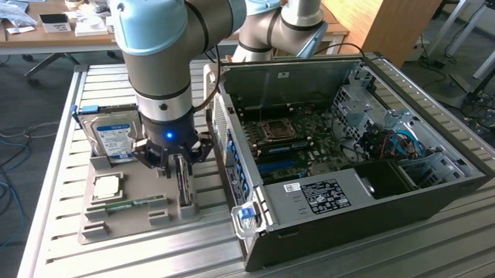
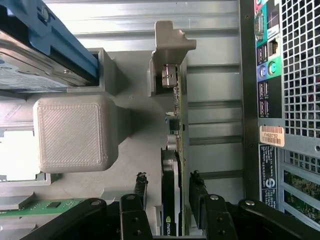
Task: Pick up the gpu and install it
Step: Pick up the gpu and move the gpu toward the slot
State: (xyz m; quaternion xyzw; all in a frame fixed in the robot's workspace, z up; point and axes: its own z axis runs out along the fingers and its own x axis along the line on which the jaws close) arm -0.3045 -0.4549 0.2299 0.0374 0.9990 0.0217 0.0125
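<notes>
Gripper [image 2: 170,181] jaws held apart, set astride gpu [image 2: 174,150]; gpu stood on edge in grey holder [image 2: 70,132]; narrow gap left each side; strip of table [image 2: 215,90] seen between gpu and computer case [image 2: 280,100].

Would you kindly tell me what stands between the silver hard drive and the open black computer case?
The thin black gpu card stands on edge there in a grey holder, with the open tool straddling it; both views show this.
</notes>
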